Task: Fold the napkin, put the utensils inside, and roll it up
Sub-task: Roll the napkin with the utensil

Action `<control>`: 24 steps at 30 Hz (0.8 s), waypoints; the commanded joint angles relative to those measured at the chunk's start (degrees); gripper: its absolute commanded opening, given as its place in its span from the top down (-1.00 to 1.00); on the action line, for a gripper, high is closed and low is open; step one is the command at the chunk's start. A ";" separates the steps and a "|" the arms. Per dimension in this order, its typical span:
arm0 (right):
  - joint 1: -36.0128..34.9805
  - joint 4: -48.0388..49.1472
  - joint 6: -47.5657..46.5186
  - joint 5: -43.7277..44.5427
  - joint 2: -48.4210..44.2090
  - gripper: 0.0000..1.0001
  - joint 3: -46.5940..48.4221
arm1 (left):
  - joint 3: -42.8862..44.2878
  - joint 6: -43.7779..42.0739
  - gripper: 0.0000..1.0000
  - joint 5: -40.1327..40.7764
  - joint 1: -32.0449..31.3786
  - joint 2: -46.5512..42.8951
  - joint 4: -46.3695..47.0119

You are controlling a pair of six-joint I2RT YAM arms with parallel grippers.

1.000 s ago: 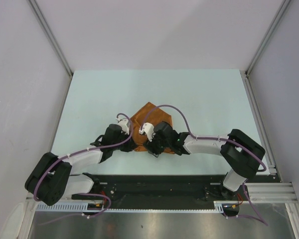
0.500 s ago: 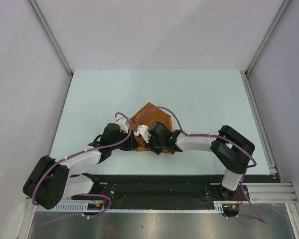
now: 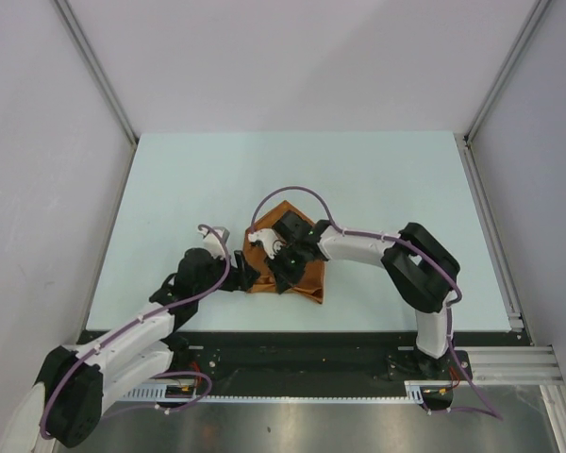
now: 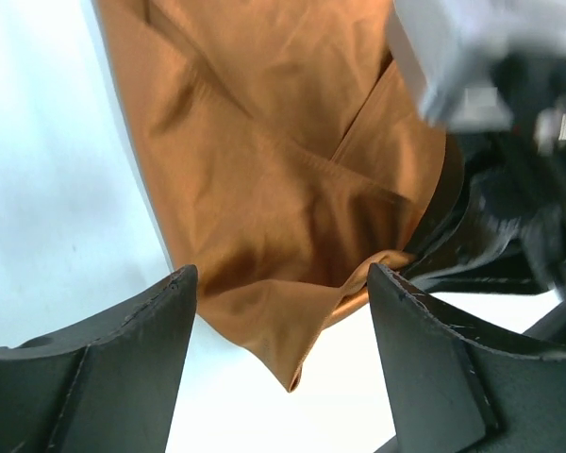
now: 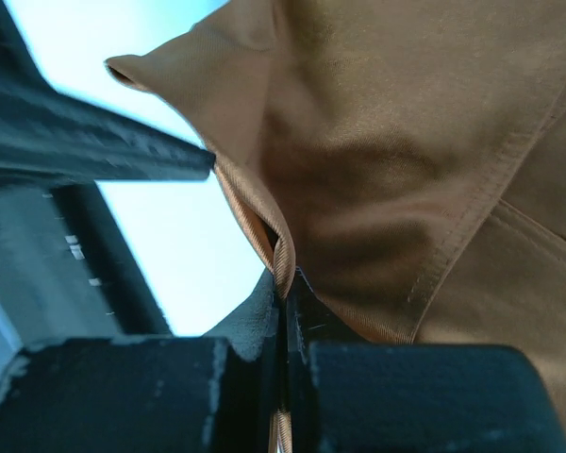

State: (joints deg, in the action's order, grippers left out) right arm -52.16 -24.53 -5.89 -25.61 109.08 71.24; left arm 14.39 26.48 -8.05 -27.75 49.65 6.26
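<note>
The rust-orange napkin (image 3: 302,276) lies bunched and folded near the table's front middle. My right gripper (image 3: 277,274) reaches in from the right and is shut on a raised fold at the cloth's near edge. The right wrist view shows that fold pinched between the closed jaws of the right gripper (image 5: 285,279), with the napkin (image 5: 406,142) spreading beyond. My left gripper (image 3: 243,277) stands open just left of the cloth. In the left wrist view a loose corner of the napkin (image 4: 264,189) hangs between the spread fingers (image 4: 123,359) of the left gripper (image 4: 283,283), which do not grip it. The utensils are not in view.
The pale table (image 3: 170,189) is bounded by white walls with metal rails at left, back and right. The right arm's body (image 4: 509,142) crowds the cloth's right side. A black base strip (image 3: 292,349) runs along the near edge.
The left gripper has opened, let go of the napkin and risen a little. The right gripper has shut on the cloth's fold and moved left and farther over it.
</note>
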 commanded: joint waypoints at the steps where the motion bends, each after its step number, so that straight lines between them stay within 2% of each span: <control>1: 1.80 -7.54 2.46 -10.51 3.68 1.00 5.57 | -1.64 0.42 -0.56 -0.82 0.24 -2.00 0.50; 6: 3.55 -11.23 3.17 -15.25 8.78 1.00 9.79 | -3.32 0.24 -0.63 -2.75 0.24 -4.56 2.08; 12: 5.84 -12.56 3.87 -19.92 12.64 1.00 11.46 | -3.23 1.56 -0.63 -1.97 -0.03 -1.75 1.21; 24: 8.30 -15.02 3.52 -22.29 17.48 1.00 14.45 | -1.04 2.61 -0.65 1.11 -0.64 3.26 -0.28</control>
State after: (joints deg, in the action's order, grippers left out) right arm -44.49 -37.19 -2.07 -47.51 124.64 83.66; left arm 11.35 27.51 -8.97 -28.16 50.68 6.09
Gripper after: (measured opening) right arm 0.019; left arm 0.831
